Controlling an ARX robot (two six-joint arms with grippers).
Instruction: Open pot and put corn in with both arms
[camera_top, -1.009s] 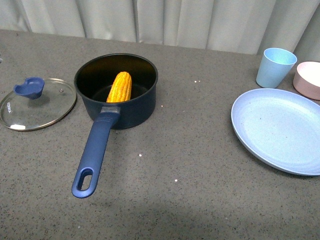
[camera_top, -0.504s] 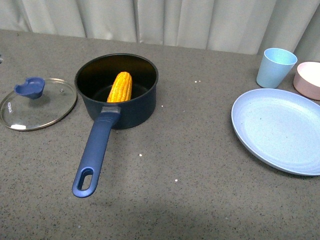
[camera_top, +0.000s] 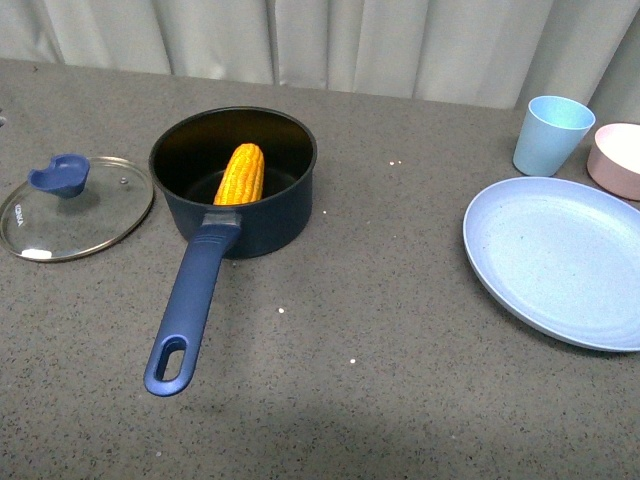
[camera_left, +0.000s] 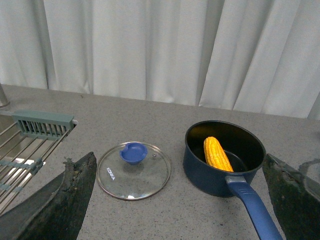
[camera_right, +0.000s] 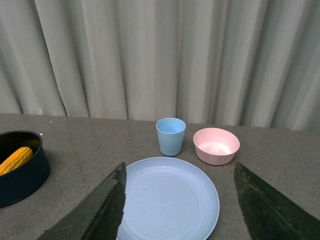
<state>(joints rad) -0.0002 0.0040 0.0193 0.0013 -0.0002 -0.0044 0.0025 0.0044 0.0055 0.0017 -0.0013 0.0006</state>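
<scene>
Going left to right on the grey speckled tabletop (camera_top: 400, 330) in your front view: far left you've got the round glass lid w/ a metal rim and blue knob (camera_top: 75, 208), lying flat, knob up, just beside the pot but not touching it. In the left wrist view a metal wire rack (camera_left: 20, 155) shows at the tabletop's edge, left of the lid.

Next, the dark navy-blue saucepan w/ black interior (camera_top: 232, 180) stands upright and uncovered. Its long blue handle w/ an oval hole at the end (camera_top: 187, 310) points toward you, angled slightly left. The yellow-orange corn cob (camera_top: 240, 174) is inside the pot, leaning w/ its upper end toward the wall opposite the handle, the other end down on the pot floor.

Middle stretch of tabletop carries only a few white specks.

Right side: a wide, shallow light-blue plate (camera_top: 560, 258), cut off by the frame edge. Behind it a light-blue cup (camera_top: 551, 134) stands upright, and just right of that a pink bowl (camera_top: 617, 158), partly out of frame. Pale curtains (camera_top: 330, 40) run along the back.

Neither arm shows in the front view. Left hand (camera_left: 175, 200): fingers (camera_left: 70, 190) spread wide apart, nothing between them, held above the tabletop facing lid and pot. Right hand (camera_right: 180, 205): fingers (camera_right: 105, 205) also wide apart, empty, facing the plate, cup and bowl.
</scene>
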